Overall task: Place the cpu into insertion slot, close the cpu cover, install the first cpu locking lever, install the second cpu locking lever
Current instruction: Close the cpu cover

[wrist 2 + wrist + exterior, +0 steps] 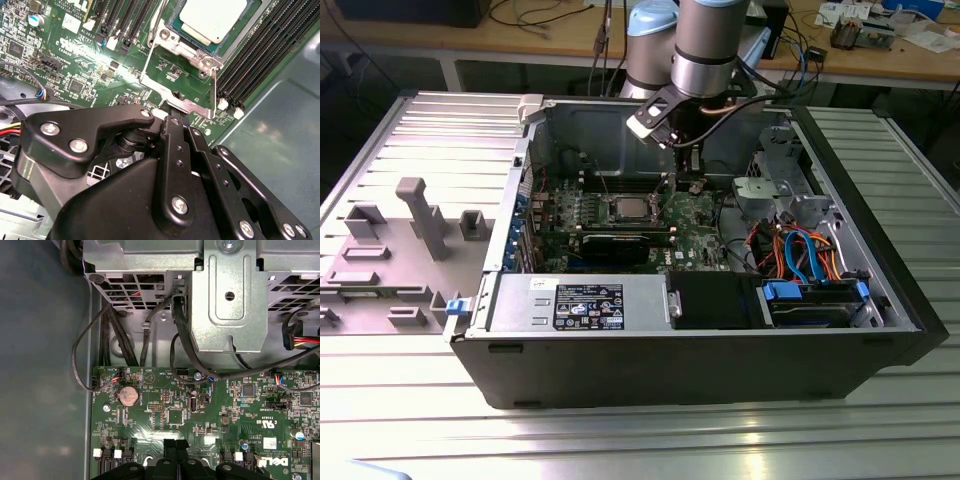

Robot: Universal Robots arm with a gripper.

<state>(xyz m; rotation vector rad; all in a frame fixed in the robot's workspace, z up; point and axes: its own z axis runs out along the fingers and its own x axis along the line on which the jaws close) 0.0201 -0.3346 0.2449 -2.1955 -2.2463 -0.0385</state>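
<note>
Seeing the cpu (214, 19) seated in the insertion slot (175, 26) with the cpu cover (200, 61) standing open beside it, we judge our hand (175, 120), fingers (172, 137) together at the cover's edge, should swing it down over the cpu.

cpu (214, 17): small flat square, silvery face up, seated level in the insertion slot (175, 25). The slot's dark rim shows around it, set in the green board between the long memory slots. cpu cover (186, 50): thin silvery frame, standing open beside the chip. 2 thin wire locking levers run beside the frame, one lever (154, 30) and the other lever (215, 87). Can't tell if either is hooked.
</note>
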